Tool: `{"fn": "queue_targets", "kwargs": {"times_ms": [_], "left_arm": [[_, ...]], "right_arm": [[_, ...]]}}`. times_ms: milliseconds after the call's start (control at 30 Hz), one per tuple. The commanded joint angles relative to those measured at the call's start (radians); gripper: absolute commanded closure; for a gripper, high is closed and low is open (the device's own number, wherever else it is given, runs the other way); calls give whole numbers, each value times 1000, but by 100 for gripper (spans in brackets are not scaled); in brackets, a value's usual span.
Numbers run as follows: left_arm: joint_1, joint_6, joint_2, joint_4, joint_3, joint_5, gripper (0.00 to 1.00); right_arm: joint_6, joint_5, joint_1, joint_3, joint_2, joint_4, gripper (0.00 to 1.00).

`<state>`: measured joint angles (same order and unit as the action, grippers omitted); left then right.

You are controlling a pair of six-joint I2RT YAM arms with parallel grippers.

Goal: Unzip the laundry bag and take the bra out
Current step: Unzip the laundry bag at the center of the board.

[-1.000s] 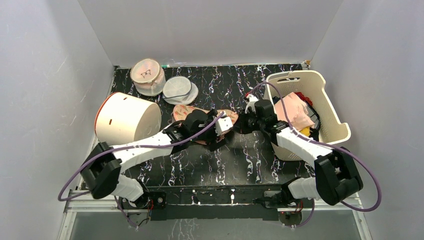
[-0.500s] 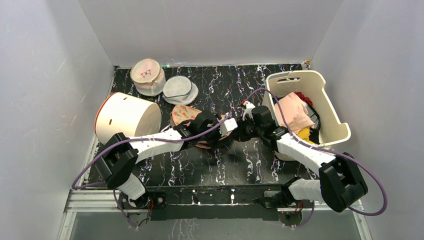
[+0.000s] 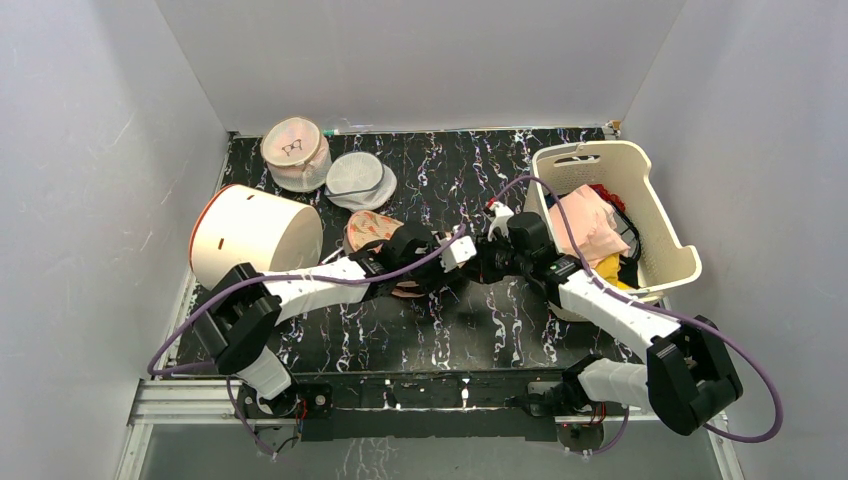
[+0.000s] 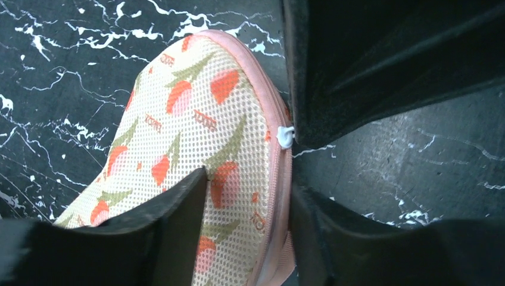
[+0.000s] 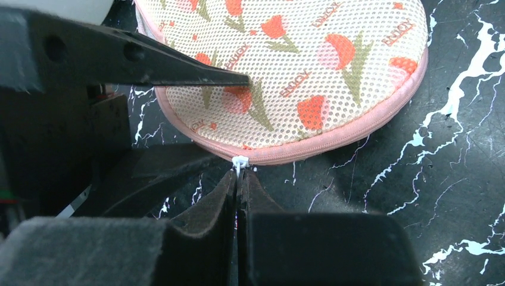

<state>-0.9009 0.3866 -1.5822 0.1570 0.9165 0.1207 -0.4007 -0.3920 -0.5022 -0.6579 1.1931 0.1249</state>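
The laundry bag (image 4: 196,119) is peach mesh with red tulip prints and a pink zip rim, and its right end is held up off the black marbled table (image 3: 470,330). In the top view only its left lobe (image 3: 372,228) shows beside the arms. My left gripper (image 4: 249,185) is closing around the bag's right edge, one finger (image 5: 178,71) on top of the mesh and the other against the rim. My right gripper (image 5: 238,174) is shut on the small white zipper pull (image 5: 240,161) at that rim. The zip looks closed. The bra is hidden.
A cream basket (image 3: 590,152) of clothes stands at the right. A cream drum (image 3: 255,235) lies on its side at the left. Behind it are a round pink mesh pouch (image 3: 295,150) and a round white mesh pouch (image 3: 358,178). Grey walls enclose the table.
My left arm reached further right over the bag and its jaws narrowed onto the bag's edge. The right gripper shifted slightly toward me and stayed shut.
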Motion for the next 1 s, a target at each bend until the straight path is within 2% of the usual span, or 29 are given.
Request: {"fn": "queue_targets", "kwargs": {"times_ms": [0,133,200,300,467,667,800,967], "left_arm": [[-5,37,-4,-12,18,4,60],[-6,74,14,-29,9,-30,78],[-5,87,16,-49,13,-33,90],[-5,110,18,-79,16,-21,100],[-6,156,46,-99,-31,67,100],[-7,280,110,-115,-124,198,100],[-10,335,133,-115,-160,246,100],[-24,390,133,-125,-185,243,100]], "right_arm": [[24,4,-4,-6,-2,-27,100],[74,80,-2,-21,21,34,100],[98,120,-2,-33,28,68,100],[117,211,5,-48,36,113,100],[157,286,55,-84,78,144,100],[361,428,85,-235,248,238,100],[547,415,91,-282,302,209,100],[672,379,93,-307,322,136,100]]}}
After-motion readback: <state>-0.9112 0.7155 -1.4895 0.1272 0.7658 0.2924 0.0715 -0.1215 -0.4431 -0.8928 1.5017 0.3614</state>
